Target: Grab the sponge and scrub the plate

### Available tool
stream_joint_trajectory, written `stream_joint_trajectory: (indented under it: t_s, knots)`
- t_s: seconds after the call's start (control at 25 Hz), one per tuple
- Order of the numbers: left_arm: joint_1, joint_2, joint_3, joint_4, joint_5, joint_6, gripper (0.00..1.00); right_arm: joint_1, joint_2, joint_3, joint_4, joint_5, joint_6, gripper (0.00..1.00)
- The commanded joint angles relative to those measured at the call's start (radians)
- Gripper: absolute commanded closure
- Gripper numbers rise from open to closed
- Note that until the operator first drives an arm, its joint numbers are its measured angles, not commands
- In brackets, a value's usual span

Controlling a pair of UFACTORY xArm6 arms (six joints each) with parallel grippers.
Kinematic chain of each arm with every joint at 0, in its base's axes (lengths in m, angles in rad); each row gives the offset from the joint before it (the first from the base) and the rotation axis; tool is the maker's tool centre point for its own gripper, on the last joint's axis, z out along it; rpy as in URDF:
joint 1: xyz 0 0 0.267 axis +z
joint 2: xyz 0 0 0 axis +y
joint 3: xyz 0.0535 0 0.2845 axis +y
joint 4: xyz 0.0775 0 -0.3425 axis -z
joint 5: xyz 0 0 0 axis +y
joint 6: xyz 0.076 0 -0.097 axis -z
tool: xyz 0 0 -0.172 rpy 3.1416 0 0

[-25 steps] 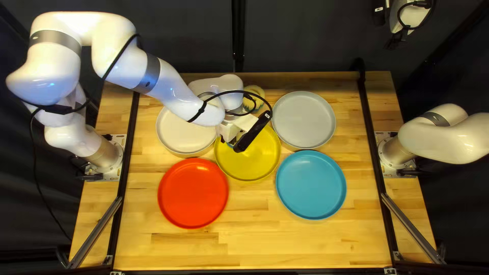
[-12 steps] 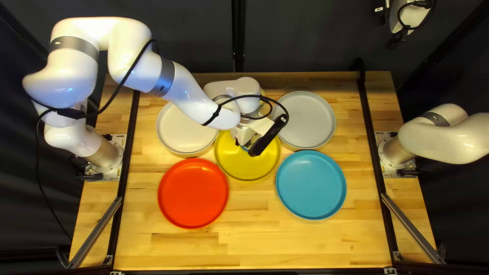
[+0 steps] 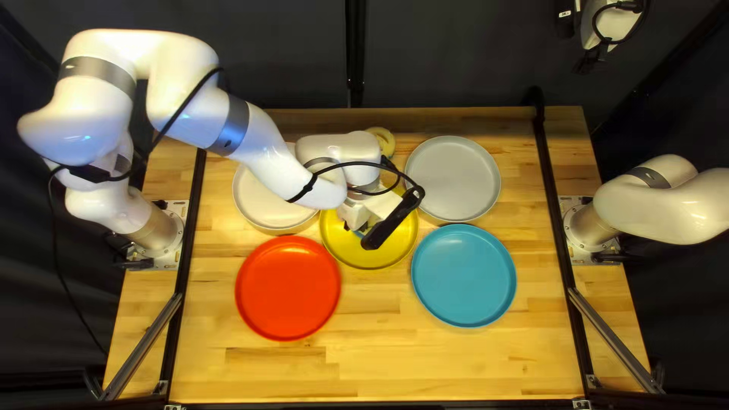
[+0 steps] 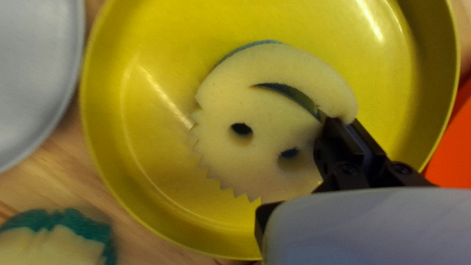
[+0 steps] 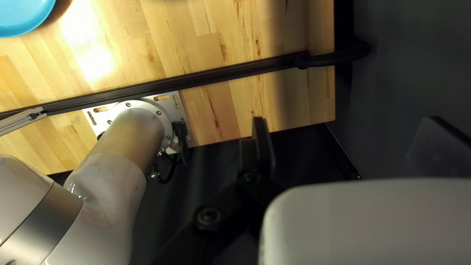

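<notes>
Yellow plate (image 4: 147, 98) is where the work is, and the sponge (image 4: 267, 118) is inside its rim, pale smiling face up, a blue layer peeping out below. My left gripper (image 4: 339, 120) is clenched on the sponge's edge at the end of the smile, one finger in the slit and the other outside. I can't tell whether the sponge presses on the yellow plate's floor or sits just above it.

So the picking up is done and the sponge is at the plate it is most likely meant for. Scrubbing is what's left, or may be under way; one moment can't show strokes, and I see no dirt to measure them by. I'd judge the next move to be sweeps across the yellow plate's floor, inside the rim, with the soft edge liable to fold or slip.

A second sponge (image 3: 383, 138) lies beyond the yellow plate, toward the table's far edge. The red plate (image 3: 288, 288) and blue plate (image 3: 464, 275) flank it on the near side, the grey plate (image 3: 453, 178) and white plate (image 3: 266, 199) on the far side. My right gripper (image 5: 347, 122) is released, fingers wide, well apart from the yellow plate.
</notes>
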Motion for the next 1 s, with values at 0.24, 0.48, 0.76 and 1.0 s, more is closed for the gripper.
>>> stream_joint_trajectory:
  t_s: [0.24,0.48,0.76,1.0]
  knots:
    - [0.004,-0.041,0.05,-0.006,0.008,-0.012,1.0,0.0,0.0,0.0,0.0,0.0,0.0,0.0]
    - [-0.008,0.066,-0.097,0.006,0.03,-0.014,1.0,0.0,0.0,0.0,0.0,0.0,0.0,0.0]
    - [-0.015,0.193,-0.253,0.012,0.041,0.01,1.0,0.0,0.0,0.0,0.0,0.0,0.0,0.0]
    - [-0.018,0.184,-0.239,0.012,0.031,0.024,1.0,0.0,0.0,0.0,0.0,0.0,0.0,0.0]
